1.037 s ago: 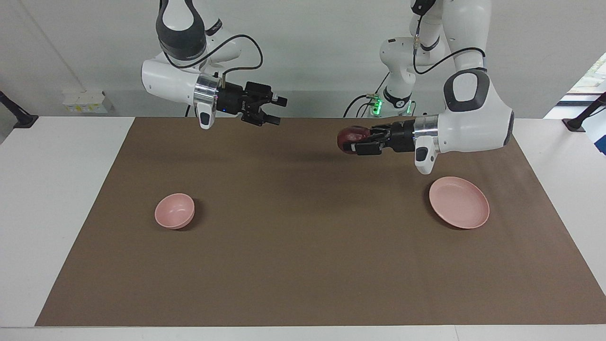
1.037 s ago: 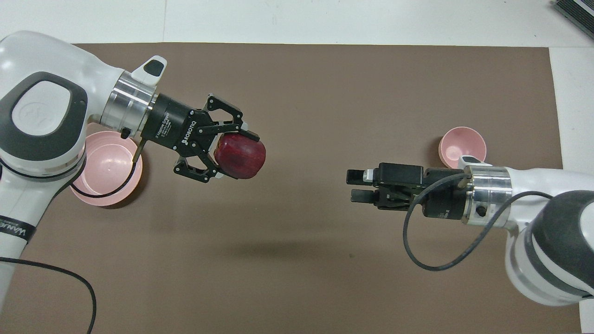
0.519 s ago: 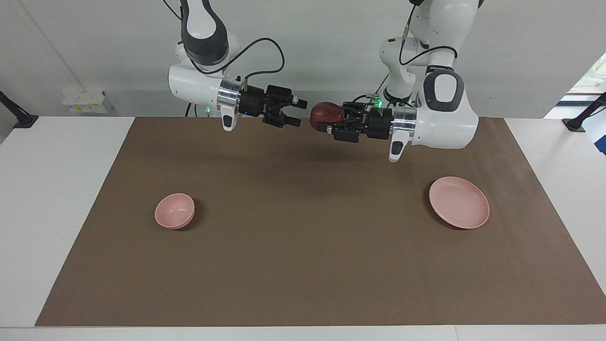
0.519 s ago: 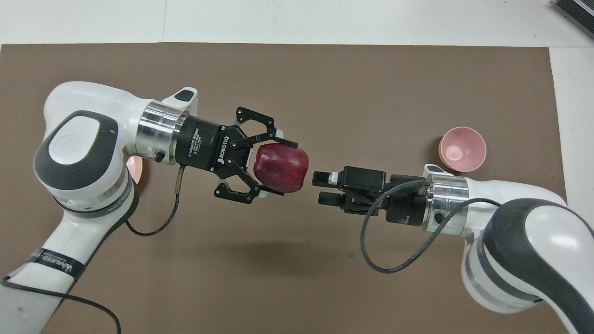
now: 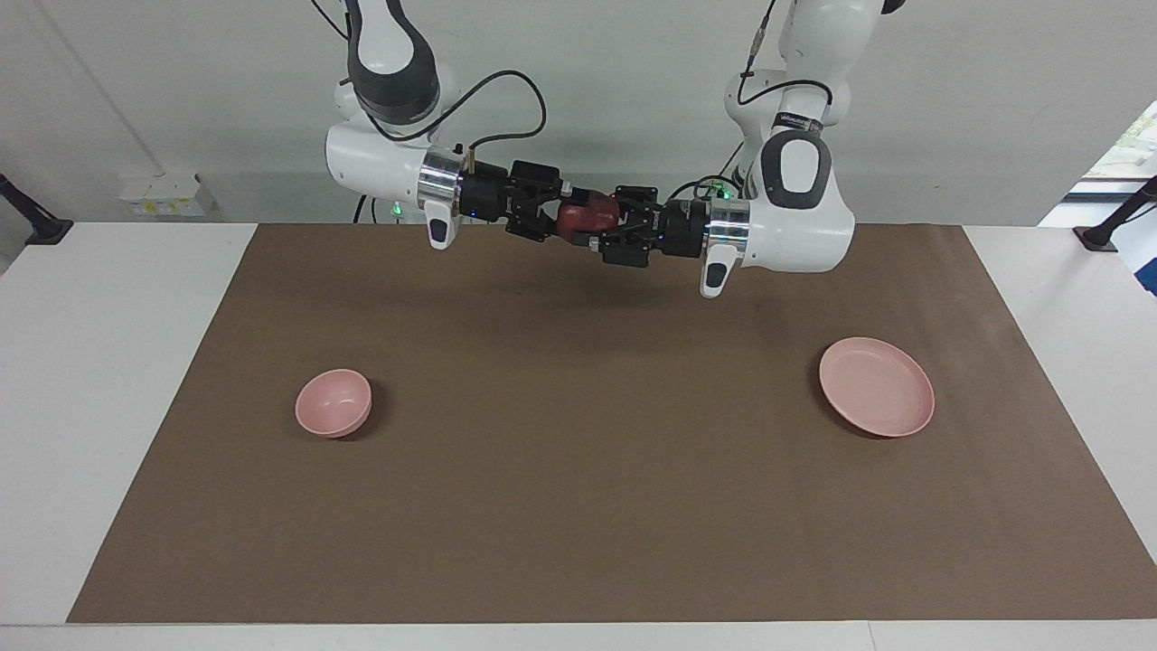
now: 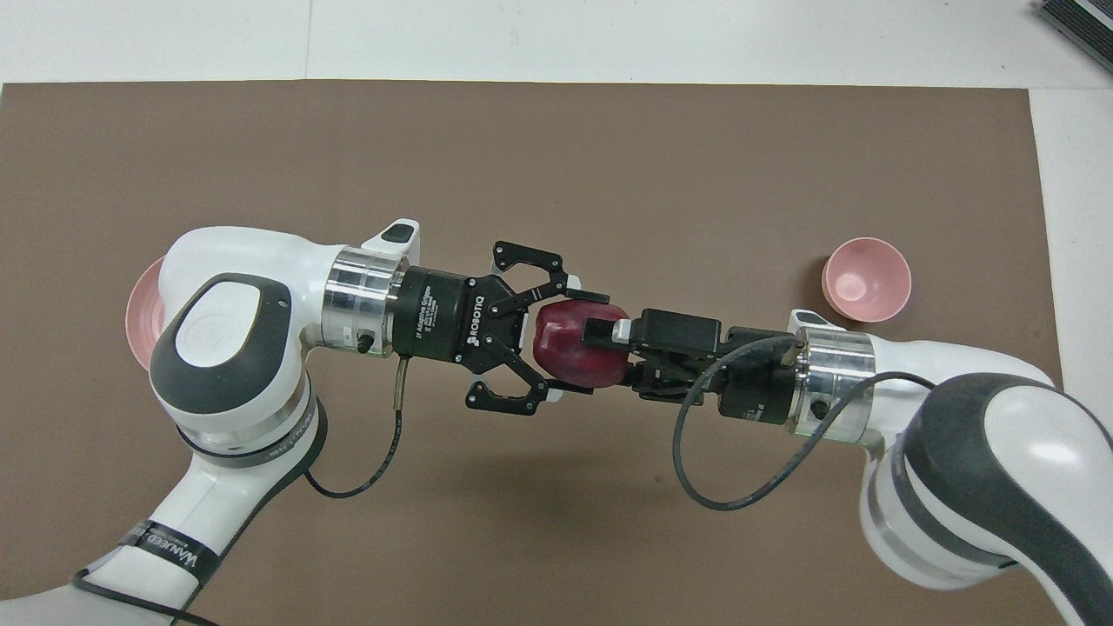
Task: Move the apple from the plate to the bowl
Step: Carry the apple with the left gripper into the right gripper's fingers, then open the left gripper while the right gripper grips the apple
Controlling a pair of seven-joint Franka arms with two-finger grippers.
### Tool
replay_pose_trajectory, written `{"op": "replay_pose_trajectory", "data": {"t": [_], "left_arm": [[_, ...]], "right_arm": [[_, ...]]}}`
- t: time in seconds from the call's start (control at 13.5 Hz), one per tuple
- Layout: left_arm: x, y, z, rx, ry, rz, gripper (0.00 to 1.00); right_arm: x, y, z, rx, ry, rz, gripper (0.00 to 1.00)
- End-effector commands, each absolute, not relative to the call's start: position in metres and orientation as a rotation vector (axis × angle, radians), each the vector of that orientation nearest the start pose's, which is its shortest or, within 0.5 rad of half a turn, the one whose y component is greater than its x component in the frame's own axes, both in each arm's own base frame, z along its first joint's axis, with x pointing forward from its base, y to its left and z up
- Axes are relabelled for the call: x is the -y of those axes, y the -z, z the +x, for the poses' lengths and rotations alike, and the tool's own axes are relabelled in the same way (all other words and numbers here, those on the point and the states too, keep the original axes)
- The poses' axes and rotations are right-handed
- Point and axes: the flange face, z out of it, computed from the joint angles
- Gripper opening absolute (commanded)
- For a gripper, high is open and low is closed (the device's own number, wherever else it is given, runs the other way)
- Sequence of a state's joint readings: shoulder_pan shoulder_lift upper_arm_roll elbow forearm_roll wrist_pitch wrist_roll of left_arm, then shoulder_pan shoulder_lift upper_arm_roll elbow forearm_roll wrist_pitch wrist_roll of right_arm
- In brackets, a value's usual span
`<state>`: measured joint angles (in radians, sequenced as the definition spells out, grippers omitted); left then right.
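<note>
Apple hung mid-air over the mat, the left gripper clamped on it; the right gripper, a gap away half a second earlier, had closed in, fingers around it. Handover seemed imminent. Bowl waited at eight o'clock, plate at four.

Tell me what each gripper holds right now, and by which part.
The left gripper holds the small dark red apple by its sides, in mid-air. The right gripper has its fingers around the apple's other end; whether they are clamped cannot be told.
</note>
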<state>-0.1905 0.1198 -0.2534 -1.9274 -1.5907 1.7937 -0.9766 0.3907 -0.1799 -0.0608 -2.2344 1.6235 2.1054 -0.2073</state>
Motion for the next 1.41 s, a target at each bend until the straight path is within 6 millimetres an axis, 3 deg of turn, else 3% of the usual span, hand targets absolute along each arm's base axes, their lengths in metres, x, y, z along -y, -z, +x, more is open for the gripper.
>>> {"op": "replay_pose_trajectory", "data": {"t": [0.0,0.37,0.44,0.52,0.81,0.89,0.96,1.04,1.33], "left_arm": [[0.333,-0.498,0.492,-1.053,1.249,1.43,0.0],[0.335,-0.496,0.489,-1.061,1.247,1.433,0.0],[0.335,-0.497,0.487,-1.062,1.246,1.435,0.0],[0.334,-0.496,0.486,-1.062,1.257,1.436,0.0],[0.333,-0.494,0.483,-1.079,1.254,1.442,0.0],[0.337,-0.494,0.481,-1.076,1.256,1.452,0.22],[0.337,-0.493,0.481,-1.074,1.253,1.458,0.93],[0.336,-0.494,0.482,-1.072,1.252,1.459,1.0],[0.324,-0.494,0.494,-1.074,1.222,1.455,1.0]], "right_arm": [[-0.212,-0.494,0.474,-0.366,-0.029,-1.708,1.0],[-0.211,-0.494,0.475,-0.371,-0.029,-1.707,1.0],[-0.211,-0.494,0.475,-0.37,-0.029,-1.708,0.92],[-0.212,-0.494,0.474,-0.37,-0.031,-1.709,0.72],[-0.21,-0.494,0.476,-0.388,-0.042,-1.705,0.22],[-0.211,-0.493,0.476,-0.392,-0.045,-1.705,0.06],[-0.21,-0.494,0.477,-0.403,-0.052,-1.701,0.0],[-0.21,-0.494,0.477,-0.423,-0.068,-1.697,0.0],[-0.203,-0.493,0.48,-0.45,-0.082,-1.698,0.0]]}}
